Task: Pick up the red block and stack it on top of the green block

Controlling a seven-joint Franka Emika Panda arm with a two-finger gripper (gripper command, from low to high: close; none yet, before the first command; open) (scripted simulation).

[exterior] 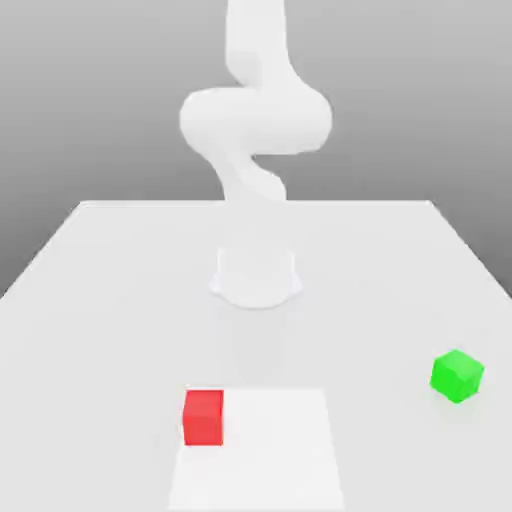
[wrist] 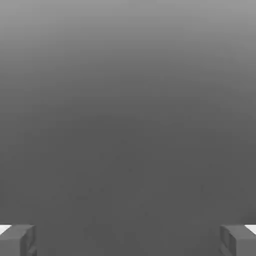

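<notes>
Arm [exterior: 255, 130]: rises folded from its base, behind the red block [exterior: 203, 417].
Gripper [wrist: 128, 240]: jaws spread wide, nothing between them.
Green block [exterior: 457, 376]: well apart from red block, on bench [exterior: 110, 290].

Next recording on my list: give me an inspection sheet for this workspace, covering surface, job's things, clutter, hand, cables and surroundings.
Surface: flat white table, with a paler square patch near the front edge.
Job's things: red block sits on the table at the patch's edge on the exterior view's left; green block sits apart on the exterior view's right, turned at an angle. Not stacked.
Clutter: nothing seen.
Hand: hand open, fingers wide apart, nothing between them.
Cables: nothing seen.
Surroundings: white arm rising from its base; plain grey backdrop.
</notes>
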